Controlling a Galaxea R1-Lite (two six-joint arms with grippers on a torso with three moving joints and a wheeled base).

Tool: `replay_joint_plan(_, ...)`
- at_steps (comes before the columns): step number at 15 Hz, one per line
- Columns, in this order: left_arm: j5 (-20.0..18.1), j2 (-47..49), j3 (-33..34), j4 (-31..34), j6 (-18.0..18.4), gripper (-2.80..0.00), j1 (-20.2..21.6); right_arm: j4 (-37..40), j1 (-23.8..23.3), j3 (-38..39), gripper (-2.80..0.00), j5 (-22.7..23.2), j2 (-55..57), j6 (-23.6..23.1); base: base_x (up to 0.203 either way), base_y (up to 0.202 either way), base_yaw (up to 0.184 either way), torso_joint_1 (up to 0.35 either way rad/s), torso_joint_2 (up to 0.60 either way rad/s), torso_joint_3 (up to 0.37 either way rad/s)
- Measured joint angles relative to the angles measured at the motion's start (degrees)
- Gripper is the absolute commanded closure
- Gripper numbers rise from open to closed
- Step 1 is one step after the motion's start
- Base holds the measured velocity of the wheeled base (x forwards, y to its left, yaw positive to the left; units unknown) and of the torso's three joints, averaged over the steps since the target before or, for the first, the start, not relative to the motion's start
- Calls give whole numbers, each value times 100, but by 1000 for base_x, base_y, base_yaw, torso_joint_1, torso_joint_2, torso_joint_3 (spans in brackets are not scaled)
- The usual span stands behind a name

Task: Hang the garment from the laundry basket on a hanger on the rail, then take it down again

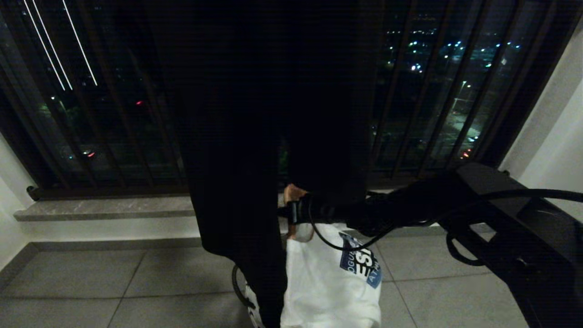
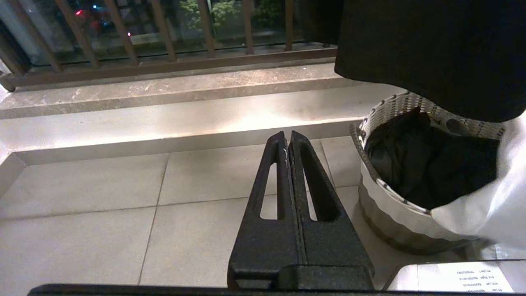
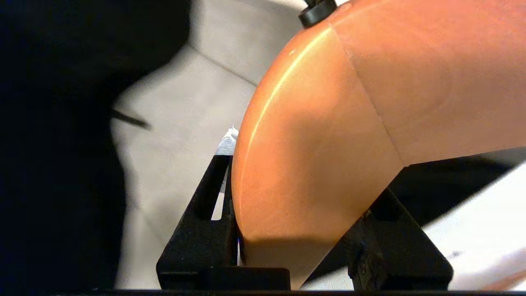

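My right gripper reaches in from the right and is shut on the shoulder bend of an orange-brown wooden hanger. A white garment with a blue printed patch hangs from that hanger, low over the floor. The laundry basket, round with a white patterned rim, stands on the tiles with dark clothes inside. The white garment drapes in front of its near side. My left gripper is parked, shut and empty, over the floor beside the basket. The rail is out of view.
A large black garment hangs down the middle of the head view, reaching over the basket. Behind it runs a stone ledge under a dark window grille. White walls close both sides. Bare tiles lie left of the basket.
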Motion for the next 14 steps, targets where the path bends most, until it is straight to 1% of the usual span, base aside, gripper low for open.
replay_joint_plan(3, 2, 0, 0, 0, 2, 0, 0, 770, 117, -379, 0, -588, 332, -384, 0, 0, 0, 0, 0, 0)
replay_joint_plan(6, 0, 0, 0, -2, -3, 0, 0, 1112, 222, -710, 0, -1183, 710, -728, 0, 0, 0, 0, 0, 0)
replay_joint_plan(9, -2, 0, 0, 0, -1, 0, -4, 1734, 294, -1296, 0, -1598, 972, -1078, 0, 0, 0, 0, 0, 0)
replay_joint_plan(11, -2, 0, 0, 0, 2, 0, -2, 2214, 421, -1566, 0, -1963, 1108, -1419, 0, 0, 0, 0, 0, 0)
replay_joint_plan(13, -5, 0, 0, 0, 0, 0, 2, 2294, 589, -1666, 0, -2433, 1262, -1783, 0, 0, 0, 0, 0, 0)
replay_joint_plan(14, -5, 0, 0, 0, 0, 0, 2, 2315, 650, -1719, 0, -2594, 1339, -1927, 0, 0, 0, 0, 0, 0)
